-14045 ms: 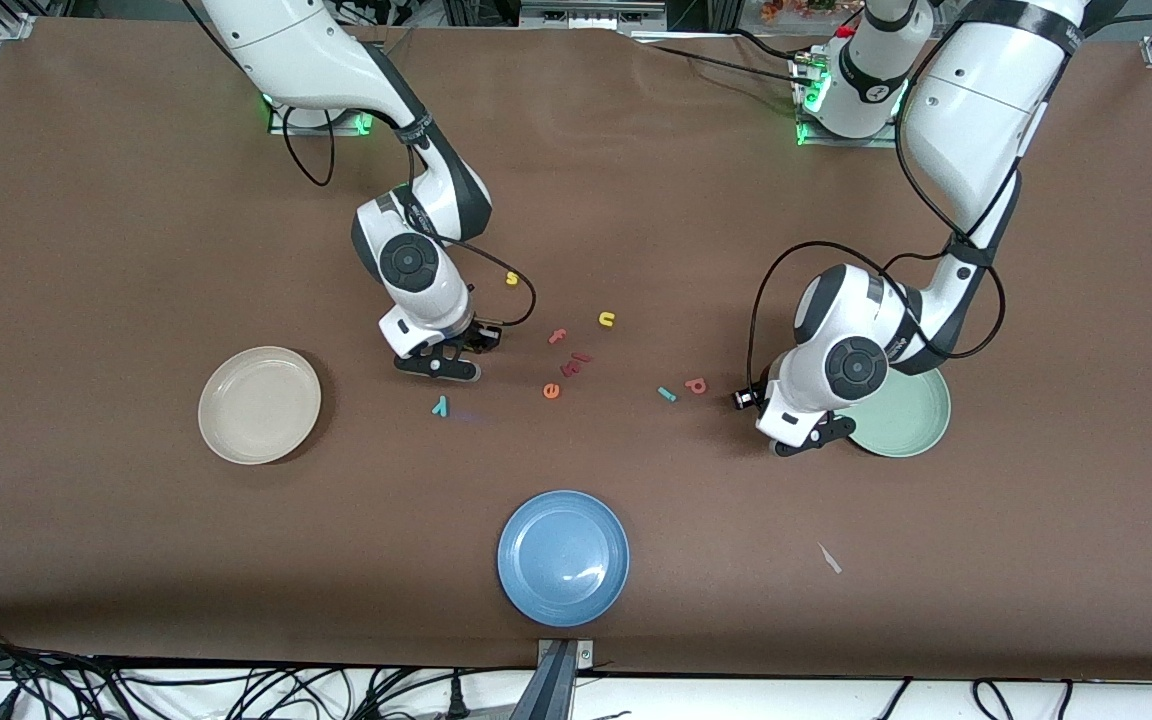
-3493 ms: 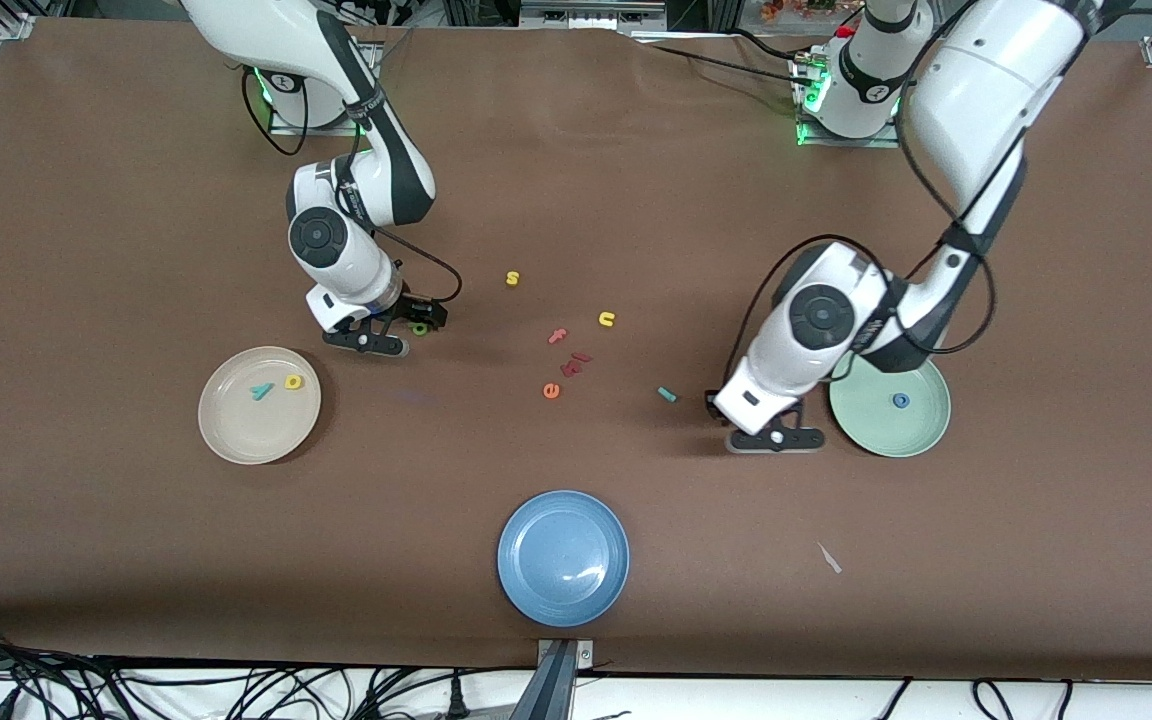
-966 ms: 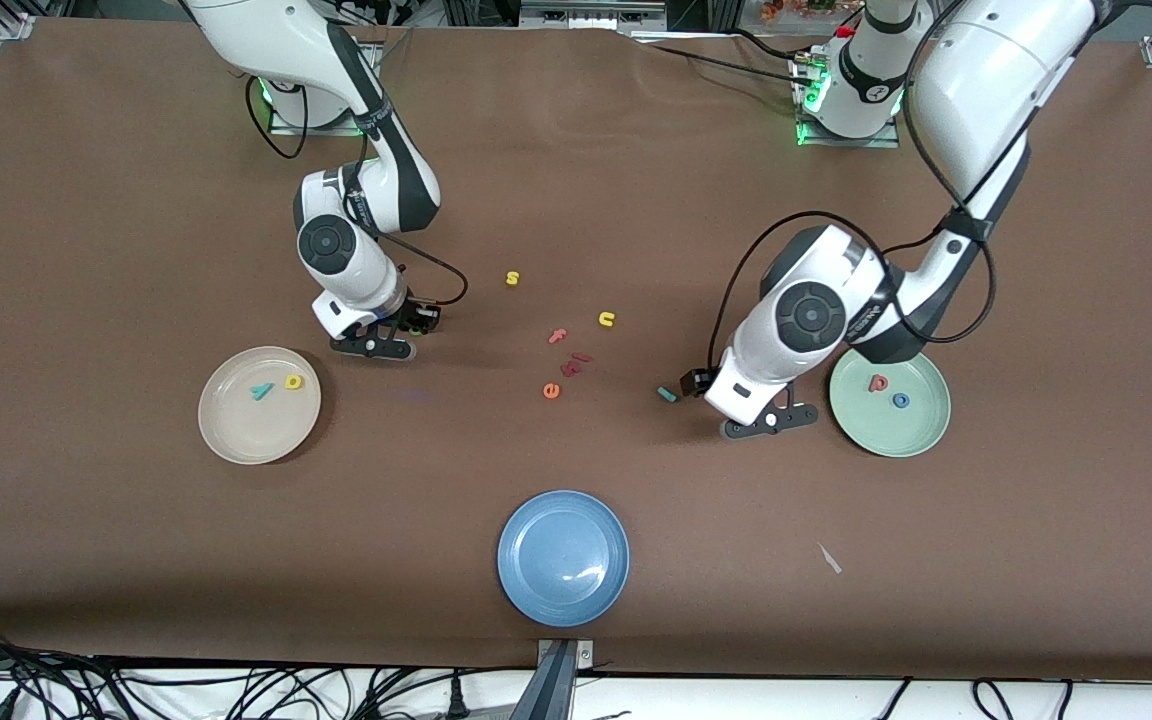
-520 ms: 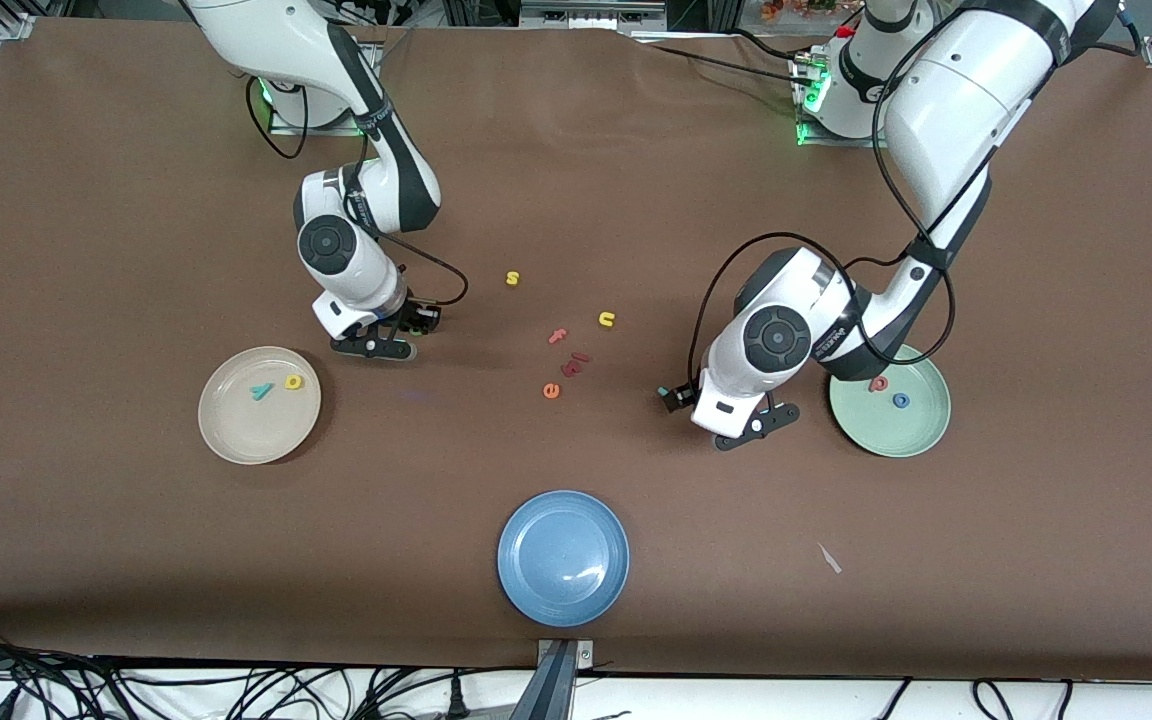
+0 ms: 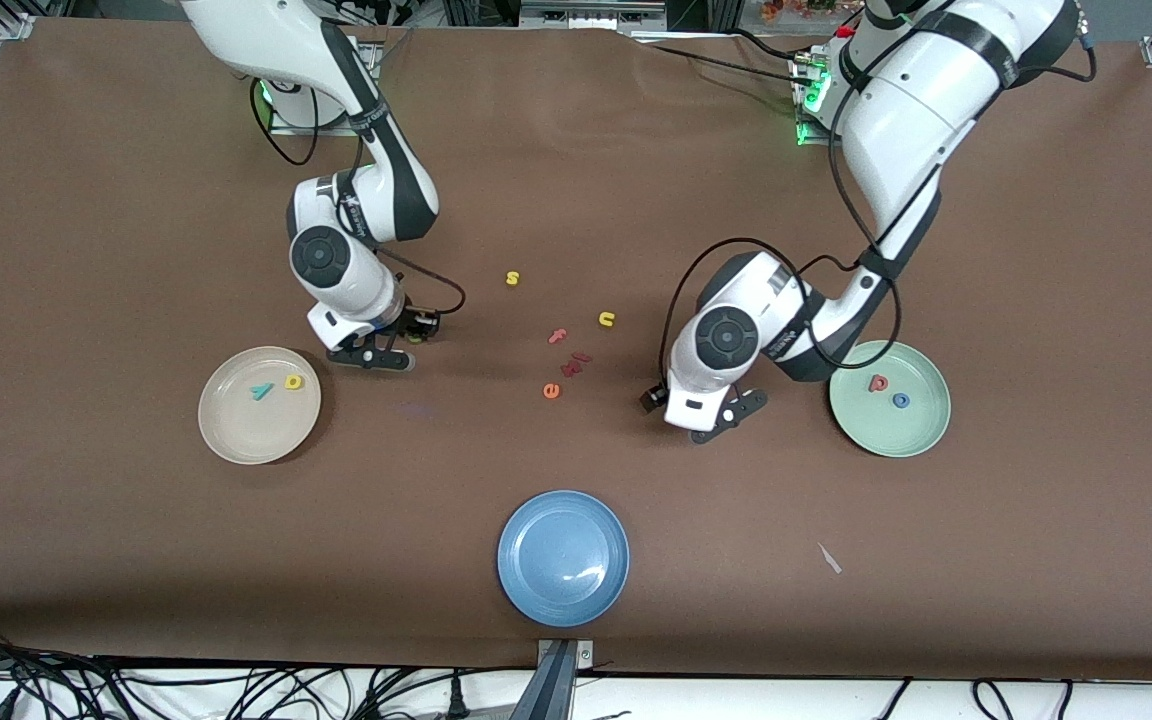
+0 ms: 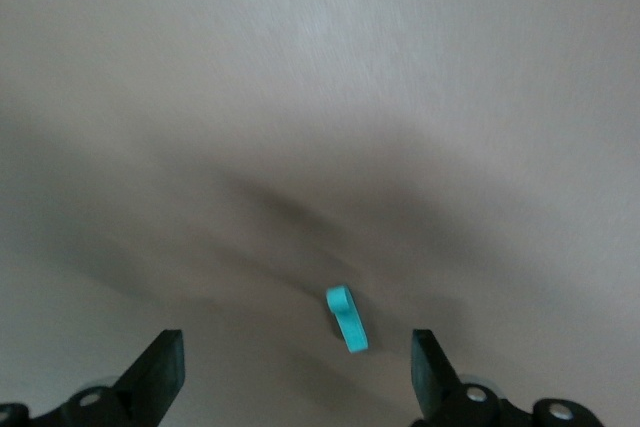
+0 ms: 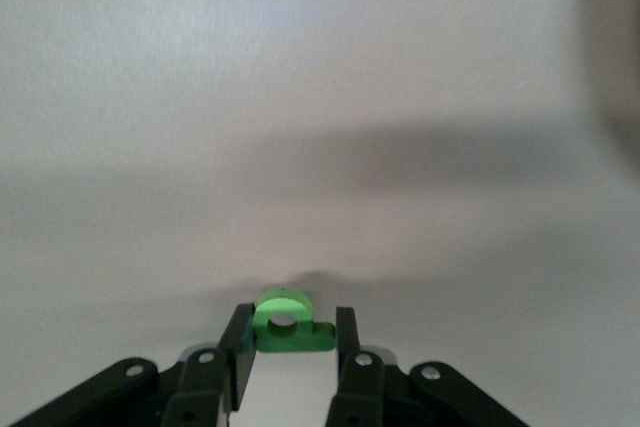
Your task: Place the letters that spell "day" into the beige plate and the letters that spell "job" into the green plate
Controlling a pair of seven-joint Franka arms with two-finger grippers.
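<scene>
- The front camera is looking down from high across the table (image 5: 576, 150), facing both arm bases.
- The left wrist camera is hovering close over a teal j (image 6: 347, 318).
- The right wrist camera is looking closely at a green d (image 7: 285, 324).

A brown worktop (image 5: 576, 180) is carrying everything. Three plates are sitting directly on it: the beige plate (image 5: 236, 435) toward the right arm's end, the green plate (image 5: 911, 435) toward the left arm's end, and a blue plate (image 5: 563, 590) nearest the front camera, between the two. Loose foam letters are lying mid-worktop: a yellow s (image 5: 512, 278), a yellow u (image 5: 606, 319), a pink f (image 5: 558, 336), dark red pieces (image 5: 575, 363) and an orange e (image 5: 551, 391). A teal j (image 6: 346, 318) is lying on the surface too. A pale scrap (image 5: 829, 558) is resting near the camera edge.
</scene>
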